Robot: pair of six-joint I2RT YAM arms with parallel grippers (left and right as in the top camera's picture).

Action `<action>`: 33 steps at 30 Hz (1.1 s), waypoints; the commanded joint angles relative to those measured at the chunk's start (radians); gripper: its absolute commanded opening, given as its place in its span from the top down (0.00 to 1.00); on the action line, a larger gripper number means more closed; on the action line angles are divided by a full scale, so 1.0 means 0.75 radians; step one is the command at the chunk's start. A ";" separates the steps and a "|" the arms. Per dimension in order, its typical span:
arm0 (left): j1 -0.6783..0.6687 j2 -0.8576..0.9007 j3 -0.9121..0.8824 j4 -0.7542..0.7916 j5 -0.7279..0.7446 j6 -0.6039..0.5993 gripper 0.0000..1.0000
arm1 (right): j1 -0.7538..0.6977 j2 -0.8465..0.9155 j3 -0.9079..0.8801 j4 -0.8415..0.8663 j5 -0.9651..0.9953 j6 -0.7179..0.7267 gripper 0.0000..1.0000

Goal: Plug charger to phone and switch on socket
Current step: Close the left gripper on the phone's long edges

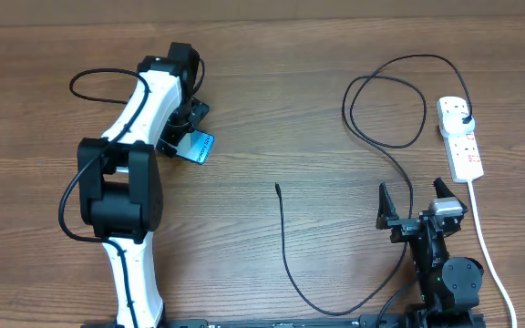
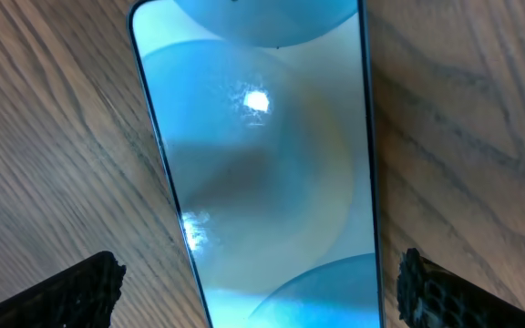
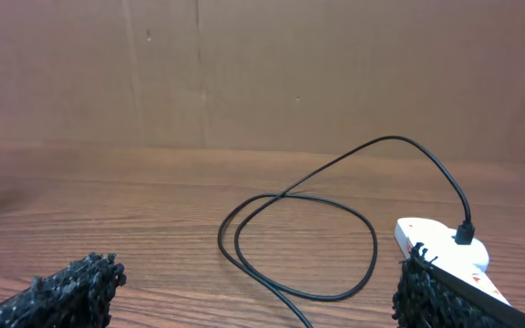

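Note:
The phone lies on the table at the left, its light-blue screen up; only one end shows from under my left arm. In the left wrist view the phone fills the middle and my left gripper is open, a finger on each side of it, not touching. The black charger cable runs from its free tip at mid-table, loops at the right, and its plug sits in the white socket. My right gripper is open and empty near the front right. The cable loop and socket show ahead of it.
The socket's white cord runs down the right side past my right arm. A brown cardboard wall stands behind the table. A thin black arm cable loops at the left.

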 commanded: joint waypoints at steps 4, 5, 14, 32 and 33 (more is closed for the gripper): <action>-0.009 0.019 0.029 0.001 0.006 -0.075 0.00 | -0.004 -0.013 -0.014 0.007 0.013 0.004 0.00; -0.009 0.019 0.028 0.001 0.006 -0.090 0.00 | -0.004 -0.013 -0.014 0.007 0.013 0.004 0.00; -0.009 0.019 0.027 0.002 0.020 -0.118 0.00 | -0.004 -0.013 -0.014 0.007 0.013 0.004 0.00; 0.004 0.019 0.027 0.007 0.035 -0.117 0.00 | -0.004 -0.013 -0.014 0.008 0.013 0.004 0.00; 0.004 0.019 0.027 0.014 0.040 -0.117 0.00 | -0.004 -0.013 -0.014 0.007 0.013 0.004 0.00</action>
